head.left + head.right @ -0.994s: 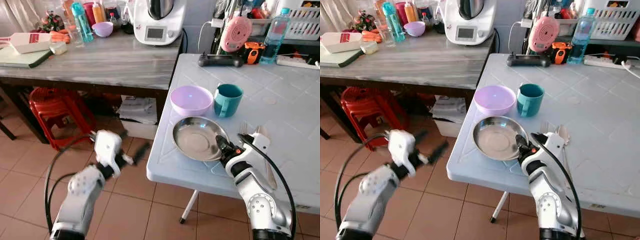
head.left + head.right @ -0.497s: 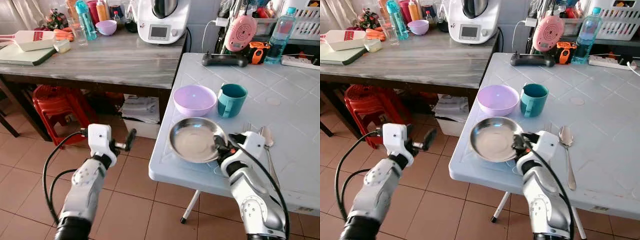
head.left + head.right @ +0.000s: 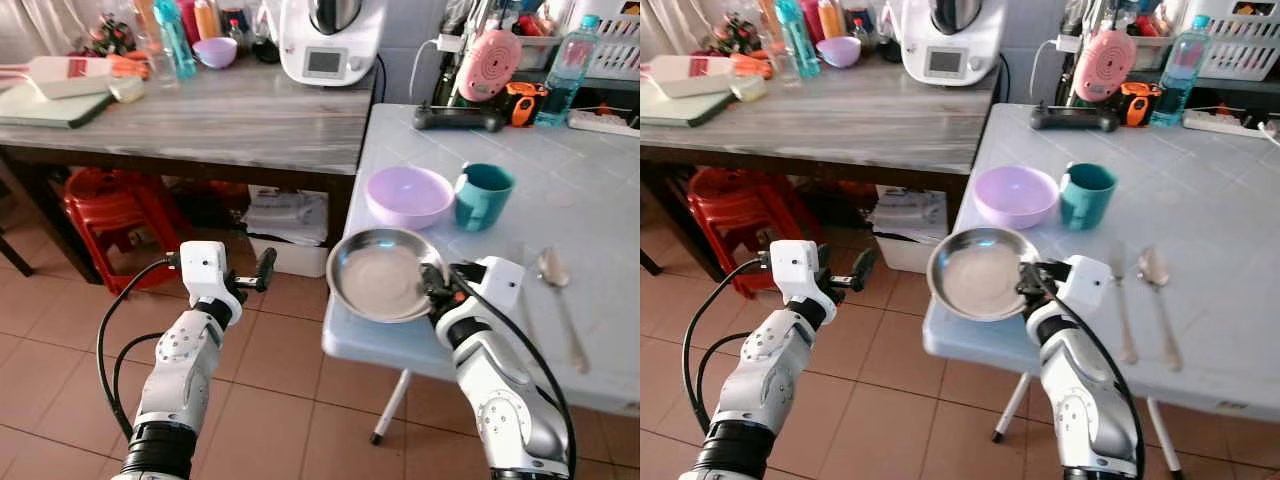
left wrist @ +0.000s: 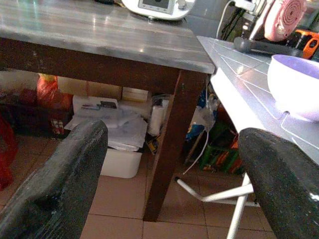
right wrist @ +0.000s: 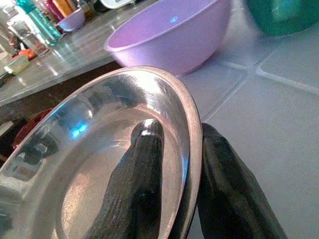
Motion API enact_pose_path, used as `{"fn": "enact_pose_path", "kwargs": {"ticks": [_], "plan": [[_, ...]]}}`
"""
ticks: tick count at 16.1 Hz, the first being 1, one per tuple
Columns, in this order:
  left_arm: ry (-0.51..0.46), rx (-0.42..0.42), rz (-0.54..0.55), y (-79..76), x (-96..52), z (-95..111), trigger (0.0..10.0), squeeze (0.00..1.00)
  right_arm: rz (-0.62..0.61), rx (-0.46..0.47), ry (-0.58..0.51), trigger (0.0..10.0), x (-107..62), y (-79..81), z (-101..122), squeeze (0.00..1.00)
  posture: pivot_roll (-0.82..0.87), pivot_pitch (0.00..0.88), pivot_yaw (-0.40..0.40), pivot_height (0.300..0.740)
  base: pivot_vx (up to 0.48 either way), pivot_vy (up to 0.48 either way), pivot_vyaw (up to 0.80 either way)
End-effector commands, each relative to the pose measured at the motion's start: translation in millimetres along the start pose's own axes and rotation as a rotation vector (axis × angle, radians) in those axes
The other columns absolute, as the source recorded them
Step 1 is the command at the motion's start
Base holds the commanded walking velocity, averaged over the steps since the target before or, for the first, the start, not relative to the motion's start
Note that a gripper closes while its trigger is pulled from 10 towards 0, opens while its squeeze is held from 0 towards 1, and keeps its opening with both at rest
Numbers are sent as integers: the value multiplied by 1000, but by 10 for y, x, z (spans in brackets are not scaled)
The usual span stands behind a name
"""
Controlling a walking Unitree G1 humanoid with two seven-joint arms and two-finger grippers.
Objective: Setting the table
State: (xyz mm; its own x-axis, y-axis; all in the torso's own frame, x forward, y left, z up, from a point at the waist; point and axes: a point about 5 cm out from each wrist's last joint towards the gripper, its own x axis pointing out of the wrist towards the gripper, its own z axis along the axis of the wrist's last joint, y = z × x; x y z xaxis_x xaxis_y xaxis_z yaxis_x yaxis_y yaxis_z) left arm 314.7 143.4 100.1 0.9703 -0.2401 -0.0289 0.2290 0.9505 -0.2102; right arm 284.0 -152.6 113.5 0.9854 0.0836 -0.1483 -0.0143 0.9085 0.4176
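A round steel plate is at the left edge of the white table, its rim overhanging the edge. My right gripper is shut on the plate's near-right rim, with one finger inside the plate and the other beneath it. Just behind the plate stand a purple bowl and a teal mug. To the right of my right arm lie a fork and a spoon. My left gripper hangs open over the floor, left of the table, holding nothing.
A grey-topped counter stands to the left, carrying a white kitchen machine, bottles and a small bowl. Beneath it are a red stool and a white box. A controller, a pink device and a water bottle sit at the table's back.
My right gripper has carried the plate left, from inside the table to its left edge. My left arm has moved at about the same height beside the table. The camera has shifted too.
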Motion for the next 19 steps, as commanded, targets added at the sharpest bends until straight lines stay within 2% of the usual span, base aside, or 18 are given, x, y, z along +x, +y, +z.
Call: {"fn": "enact_pose_path", "kwargs": {"ticks": [1,4,19], "plan": [[17,8,8,22,-14,-27,10000,0,12,-5,-32,10000,-12,34,63,0,-27,0,52,740,0,398,0],[19,7,-2,6,-4,-32,10000,0,46,-22,-39,10000,-21,87,78,0,-28,0,51,740,0,400,0],[25,-3,-33,-85,21,-61,10000,0,-16,-37,-76,10000,-97,-39,109,0,-38,2,52,740,0,416,0]]}}
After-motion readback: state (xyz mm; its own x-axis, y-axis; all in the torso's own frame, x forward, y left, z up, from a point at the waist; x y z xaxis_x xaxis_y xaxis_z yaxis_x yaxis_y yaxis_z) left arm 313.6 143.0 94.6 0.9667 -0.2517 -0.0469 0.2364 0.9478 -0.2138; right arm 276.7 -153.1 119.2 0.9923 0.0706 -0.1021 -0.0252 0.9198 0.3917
